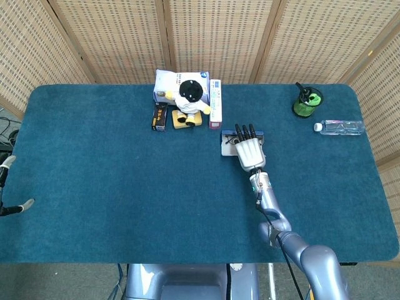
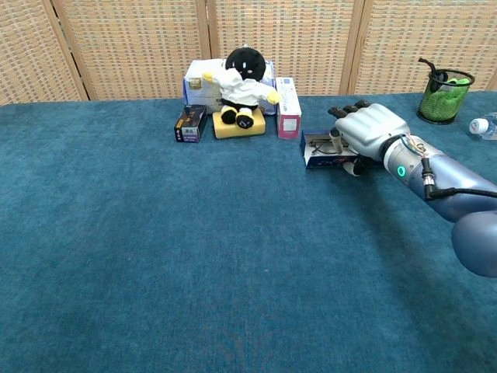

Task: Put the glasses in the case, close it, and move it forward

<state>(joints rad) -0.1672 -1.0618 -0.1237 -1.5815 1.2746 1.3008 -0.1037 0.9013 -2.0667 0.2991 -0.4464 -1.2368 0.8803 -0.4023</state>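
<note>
Glasses [image 2: 322, 144] already lie in the open case [image 2: 314, 159]; right hand [image 2: 365, 130] rests over it, fingers closing on it. Closing and pushing forward remain.

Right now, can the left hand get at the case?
Probably not. The left hand shows only at the table's far left edge, while the case lies well right of centre, and the right hand already sits over it. Nothing stands between them, but the span looks too wide.

glasses [image 2: 322, 144] in case [image 2: 317, 159], right hand [image 2: 365, 130] over it
</note>
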